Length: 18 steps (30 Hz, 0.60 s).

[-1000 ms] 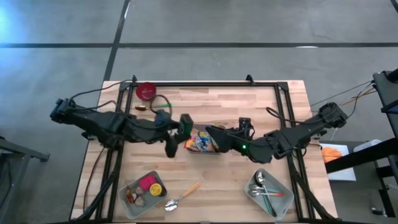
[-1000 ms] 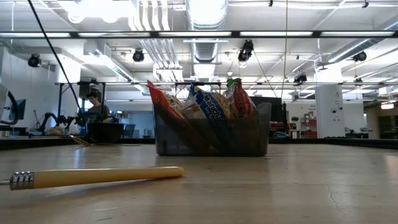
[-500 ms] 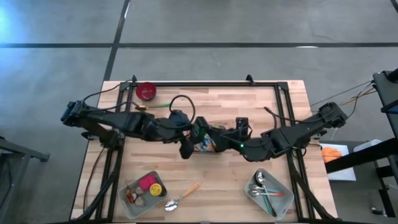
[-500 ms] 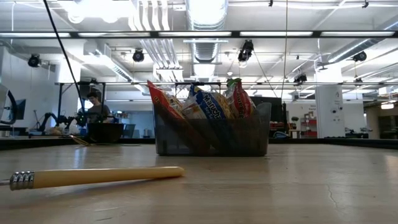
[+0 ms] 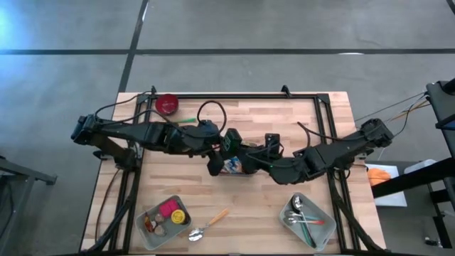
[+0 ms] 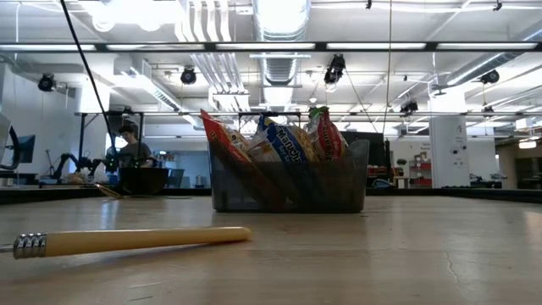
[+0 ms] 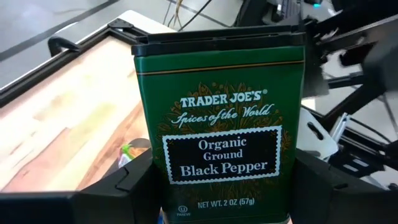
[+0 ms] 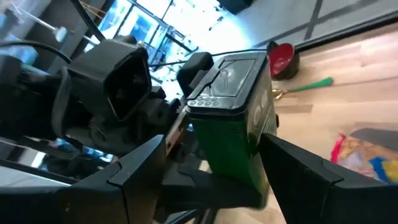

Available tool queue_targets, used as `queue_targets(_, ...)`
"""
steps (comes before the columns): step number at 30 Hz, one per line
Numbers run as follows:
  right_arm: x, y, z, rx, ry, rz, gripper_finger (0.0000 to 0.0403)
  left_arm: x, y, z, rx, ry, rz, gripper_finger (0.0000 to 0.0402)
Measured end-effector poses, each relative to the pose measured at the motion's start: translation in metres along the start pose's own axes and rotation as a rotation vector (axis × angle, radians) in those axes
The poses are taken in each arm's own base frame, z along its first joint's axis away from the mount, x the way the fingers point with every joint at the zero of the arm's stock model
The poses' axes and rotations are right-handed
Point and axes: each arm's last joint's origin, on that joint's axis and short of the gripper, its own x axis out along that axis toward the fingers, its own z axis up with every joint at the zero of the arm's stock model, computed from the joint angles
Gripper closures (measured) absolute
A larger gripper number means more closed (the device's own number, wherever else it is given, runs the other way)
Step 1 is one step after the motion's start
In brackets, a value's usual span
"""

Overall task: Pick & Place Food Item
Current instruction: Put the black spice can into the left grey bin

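Near edge of tabletop [image 5: 298,114], L corner: grey tray [image 5: 142,217] w/ small bits, one pink, one yellow. Just beside it, toward the middle, a spoon [image 5: 208,224] w/ pale wooden handle, lying flat. Near R corner: second grey tray [image 5: 316,238] w/ cutlery in it.

Mid-table: dark see-through bin [image 6: 288,182] stuffed w/ snack packets [image 6: 288,144], upright and poking over the rim. Both arms meet above the bin.

Left gripper [image 7: 224,180] is clamped on a green tin [image 7: 217,124], label "Organic Ground Black Pepper", upright, up in the air, jaws about as wide as the tin and pressed on both sides. Right gripper [image 8: 211,155] comes in from the opp. side and straddles the same tin; can't tell if it actually grips it or just brackets it.

Far edge, L corner: red bowl [image 5: 167,104], and near it a green-handled item [image 5: 186,120] flat on the wood.

Beyond the table, in the room: a person [image 6: 131,146] at a bench.
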Motion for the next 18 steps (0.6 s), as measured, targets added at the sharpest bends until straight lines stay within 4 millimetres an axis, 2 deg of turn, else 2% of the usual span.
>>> queue_targets(5, 0.009, 0.006, 0.001, -0.056, 0.002, -0.034, 0.0147, 0.001, 0.003, 0.001, -0.005, 0.001, 0.003, 0.0154)
queue_targets(14, 0.007, 0.015, 0.007, -0.099, -0.004, -0.088, 0.0148, 0.000, 0.004, 0.000, 0.007, 0.022, -0.004, 0.0152)
queue_targets(18, 0.009, 0.014, 0.006, -0.111, 0.021, -0.099, 0.0175, 0.000, 0.004, -0.001, 0.043, 0.040, -0.018, 0.0138)
